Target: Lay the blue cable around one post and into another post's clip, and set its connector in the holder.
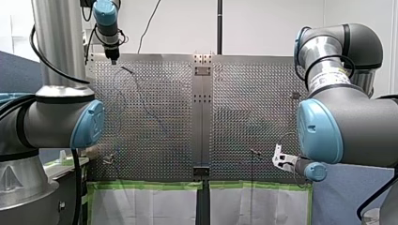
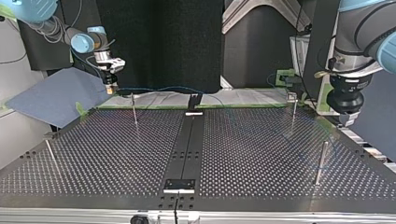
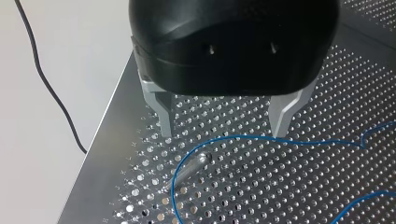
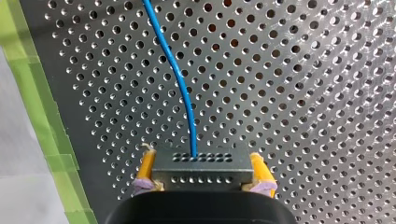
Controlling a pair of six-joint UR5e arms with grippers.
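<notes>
Yellow pads of my right arm's end effector [image 4: 201, 157] pinch a dark, rectangular multi-pin connector [image 4: 201, 170] by its two short ends. It is held over the perforated metal worktop [image 4: 303, 93] close to the strip of green tape [image 4: 28, 93] along its edge. The thin blue cable [image 4: 180, 79] leaves the middle of the connector's face and runs away across the holes. Holding the block by its ends appears to keep that face and the strand free for seating it later.

At the opposite corner of the board, my left arm's black end effector [image 3: 224, 135] hovers with its metal fingers spread wide and nothing between them. It sits just above the spot where the cable bends around a slim metal post [image 3: 190, 165]. Whether the strand actually touches the post cannot be told. The open stance looks meant to straddle the cable, ready to close on it and steer it.

In the top view the cable trails along the far edge from the right end effector toward the centre rail. Judging by this, the turn around one post looks started, while the clip and the holder are yet to be served. The connector is held clear of any holder.
</notes>
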